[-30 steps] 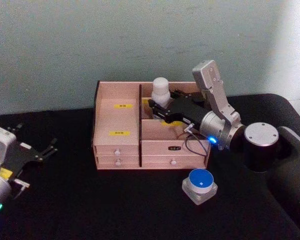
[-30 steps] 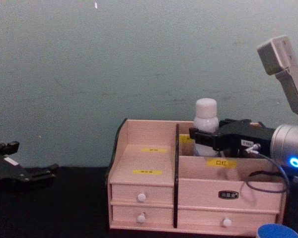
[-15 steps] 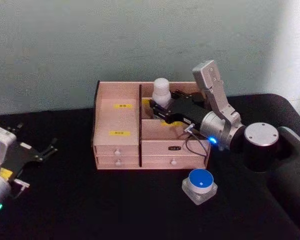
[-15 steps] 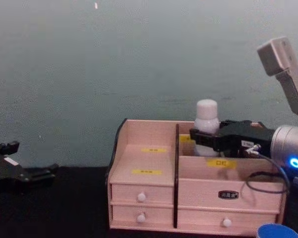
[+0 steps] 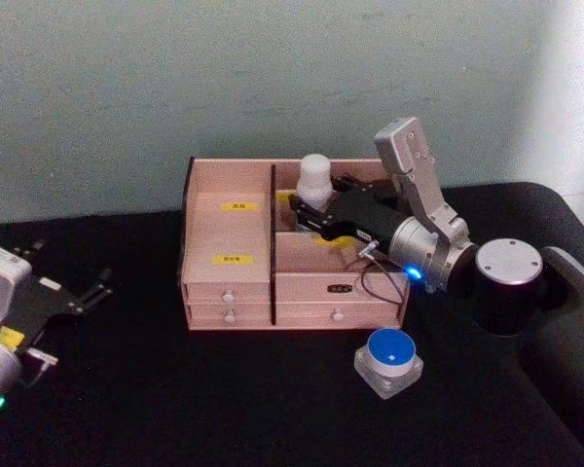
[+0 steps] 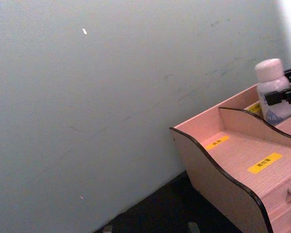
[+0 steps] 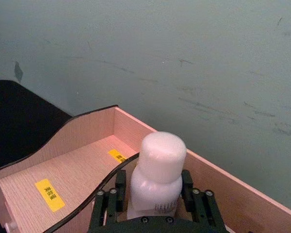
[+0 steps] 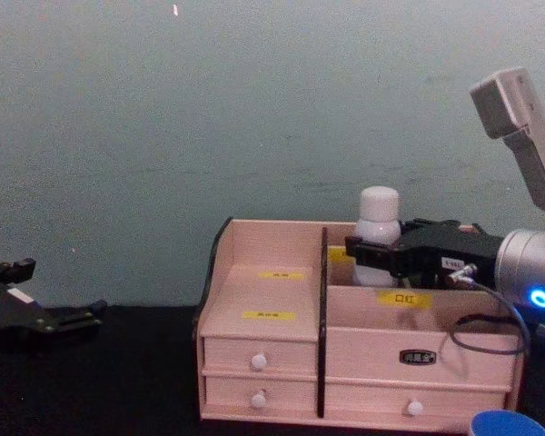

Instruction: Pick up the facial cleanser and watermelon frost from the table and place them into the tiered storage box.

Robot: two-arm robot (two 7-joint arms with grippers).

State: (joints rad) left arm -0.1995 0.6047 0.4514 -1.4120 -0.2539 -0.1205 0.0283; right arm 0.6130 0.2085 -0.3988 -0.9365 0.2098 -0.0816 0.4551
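Observation:
The facial cleanser (image 5: 314,179), a white bottle with a rounded cap, stands upright in the back right compartment of the tiered storage box (image 5: 229,233). My right gripper (image 5: 309,210) is opening around its body just below the cap. In the right wrist view the fingers (image 7: 119,182) are on both sides of the facial cleanser (image 7: 157,167) in the storage box (image 7: 72,170). The chest view has my right gripper (image 8: 371,255) around the released facial cleanser (image 8: 379,211) behind the box's yellow label. The watermelon frost (image 5: 390,359), a blue-lidded jar, sits on the table in front of the box's right end. My left gripper (image 5: 91,292) rests open at the far left.
The box stands on a black table (image 5: 224,399) close to a pale green wall. My right arm's round base (image 5: 506,282) sits just right of the box. The watermelon frost's lid (image 8: 498,424) peeks in at the chest view's lower right.
The facial cleanser has sunk a little lower into the back right compartment, let go by my right gripper. The left arm has barely shifted.

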